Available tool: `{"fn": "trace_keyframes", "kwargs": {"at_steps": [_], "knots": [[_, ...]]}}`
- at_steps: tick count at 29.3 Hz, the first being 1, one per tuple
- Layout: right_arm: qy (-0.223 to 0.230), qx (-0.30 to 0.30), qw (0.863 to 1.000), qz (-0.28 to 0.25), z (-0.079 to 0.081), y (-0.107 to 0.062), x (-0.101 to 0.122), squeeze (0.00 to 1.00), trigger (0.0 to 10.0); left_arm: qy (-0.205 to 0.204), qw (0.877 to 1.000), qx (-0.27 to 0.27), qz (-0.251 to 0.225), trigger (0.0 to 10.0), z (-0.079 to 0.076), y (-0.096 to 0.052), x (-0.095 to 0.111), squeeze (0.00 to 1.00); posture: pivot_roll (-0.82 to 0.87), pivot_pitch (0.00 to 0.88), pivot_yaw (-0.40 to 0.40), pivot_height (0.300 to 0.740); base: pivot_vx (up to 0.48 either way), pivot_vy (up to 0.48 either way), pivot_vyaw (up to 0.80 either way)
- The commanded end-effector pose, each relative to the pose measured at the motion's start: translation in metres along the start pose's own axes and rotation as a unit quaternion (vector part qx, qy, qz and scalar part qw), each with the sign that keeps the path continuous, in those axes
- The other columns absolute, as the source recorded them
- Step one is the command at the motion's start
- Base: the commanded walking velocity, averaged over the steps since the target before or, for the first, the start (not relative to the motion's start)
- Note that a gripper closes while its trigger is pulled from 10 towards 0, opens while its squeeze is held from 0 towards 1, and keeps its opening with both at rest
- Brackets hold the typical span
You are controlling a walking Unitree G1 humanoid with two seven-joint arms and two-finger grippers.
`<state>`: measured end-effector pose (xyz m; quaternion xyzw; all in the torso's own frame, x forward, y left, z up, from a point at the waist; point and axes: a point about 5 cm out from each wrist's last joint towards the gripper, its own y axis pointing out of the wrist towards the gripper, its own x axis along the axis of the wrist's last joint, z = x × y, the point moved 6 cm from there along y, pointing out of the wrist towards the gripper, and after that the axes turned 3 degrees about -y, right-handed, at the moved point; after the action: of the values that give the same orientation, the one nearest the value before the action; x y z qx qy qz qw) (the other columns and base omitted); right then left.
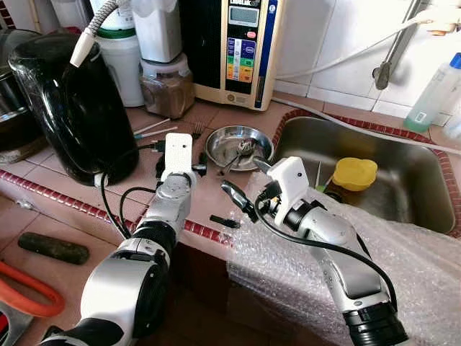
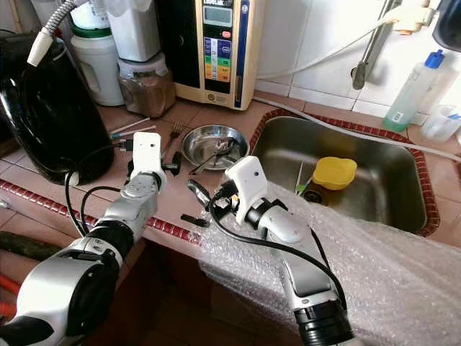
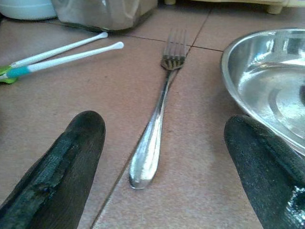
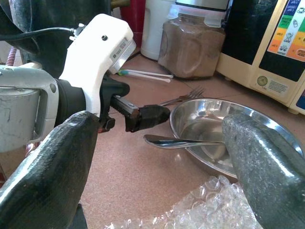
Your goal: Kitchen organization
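The left (image 3: pixel 162 157) gripper hovers spread over fork (image 3: pixel 155 129).

A fork (image 2: pixel 174 132) lies just ahead of the left gripper (image 2: pixel 168 160) (fingers spread wide), a steel bowl (image 2: pixel 215 145) beside it.

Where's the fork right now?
The fork lies flat on the tiled counter, between the left gripper's open fingers, just left of the steel bowl.
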<state>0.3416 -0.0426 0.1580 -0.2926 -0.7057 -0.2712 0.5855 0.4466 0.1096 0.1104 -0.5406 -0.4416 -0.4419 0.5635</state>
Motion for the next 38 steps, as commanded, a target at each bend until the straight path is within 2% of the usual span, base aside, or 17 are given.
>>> {"fn": "trace_keyframes", "kwargs": {"at_steps": [1,11,21,26,30,34,35,36,38], "knots": [[-0.003,0.003,1.000,0.001,0.002,-0.001,0.000,0.00,10.0,0.004,1.000,-0.005,0.003,10.0,-0.005,0.001,0.002,0.00,-0.08,0.000,-0.001,0.740,0.000,0.000,0.00],[-0.004,-0.004,1.000,0.003,0.000,-0.005,0.000,0.00,10.0,0.004,1.000,-0.010,0.005,10.0,-0.009,0.000,0.001,0.00,-0.10,0.000,0.013,0.740,0.000,0.000,0.00],[-0.001,-0.006,1.000,0.006,0.002,-0.008,-0.002,0.00,10.0,0.004,1.000,-0.004,0.007,10.0,0.001,0.002,0.001,0.00,-0.11,0.000,0.016,0.740,0.000,0.000,0.00],[0.003,-0.008,1.000,0.010,0.003,-0.011,-0.004,0.00,10.0,-0.011,1.000,-0.004,0.014,10.0,0.007,0.003,0.000,0.00,-0.11,0.000,0.012,0.740,0.000,0.000,0.00],[0.010,-0.009,1.000,0.006,0.004,-0.012,-0.003,0.00,10.0,-0.024,1.000,-0.014,0.014,10.0,0.006,0.003,0.001,0.00,-0.11,0.000,0.012,0.740,0.000,0.000,0.00],[0.012,-0.010,1.000,0.006,0.006,-0.011,-0.003,0.00,10.0,-0.017,0.999,-0.022,0.021,10.0,0.007,0.003,-0.001,0.00,-0.11,0.000,0.015,0.740,0.000,0.000,0.00],[0.012,-0.010,1.000,0.007,0.006,-0.011,-0.003,0.00,10.0,-0.013,0.999,-0.023,0.025,3.7,0.008,0.003,-0.003,0.00,-0.10,0.000,0.019,0.740,0.000,0.000,0.00],[0.013,-0.010,1.000,0.007,0.007,-0.011,-0.004,0.00,10.0,-0.015,0.999,-0.027,0.030,0.0,0.008,0.003,-0.004,0.00,-0.10,0.000,0.021,0.740,0.000,0.000,0.00],[0.014,-0.011,1.000,0.007,0.008,-0.010,-0.004,0.00,10.0,-0.010,0.999,-0.033,0.036,0.0,0.008,0.003,-0.006,0.00,-0.10,0.000,0.023,0.740,0.000,0.000,0.00]]}}
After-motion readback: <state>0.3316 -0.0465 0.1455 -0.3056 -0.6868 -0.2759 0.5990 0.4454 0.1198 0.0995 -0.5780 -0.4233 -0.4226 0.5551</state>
